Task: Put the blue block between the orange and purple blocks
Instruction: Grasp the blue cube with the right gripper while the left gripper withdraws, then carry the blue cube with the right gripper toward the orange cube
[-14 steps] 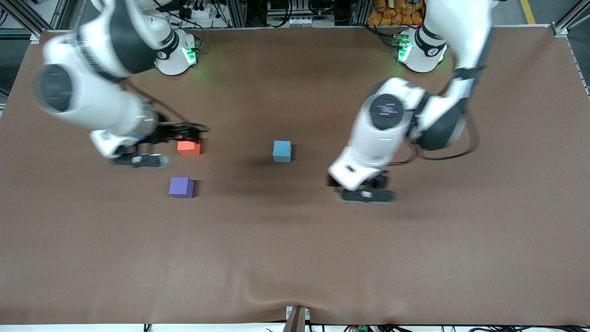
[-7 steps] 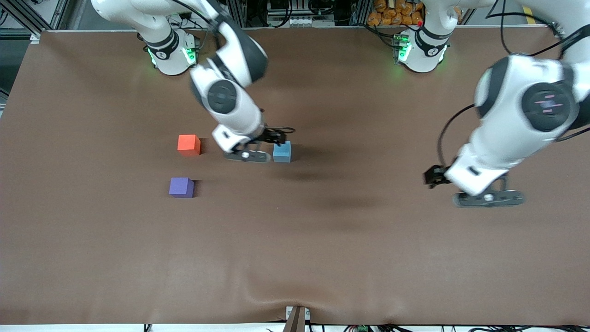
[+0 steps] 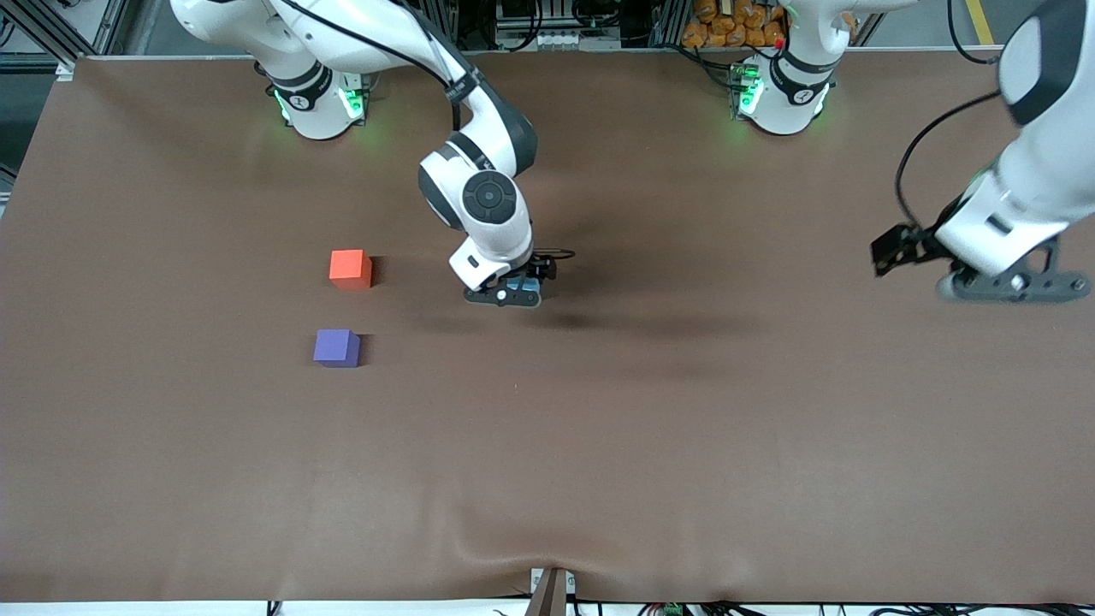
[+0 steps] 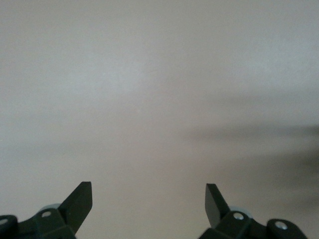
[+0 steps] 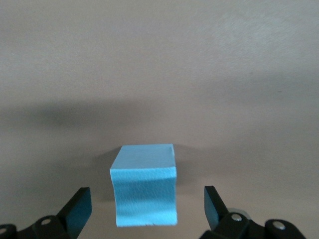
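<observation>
Right gripper (image 5: pixel 144 206) above blue block (image 5: pixel 144 191) — unclamped

The light blue block (image 5: pixel 145 184) sits flat on the desk directly under the right hand (image 5: pixel 147 206), below its spread fingers and touching neither. The orange block (image 3: pixel 350 268) and purple block (image 3: pixel 336 347) lie well apart from that hand, orange farther from the front camera
</observation>
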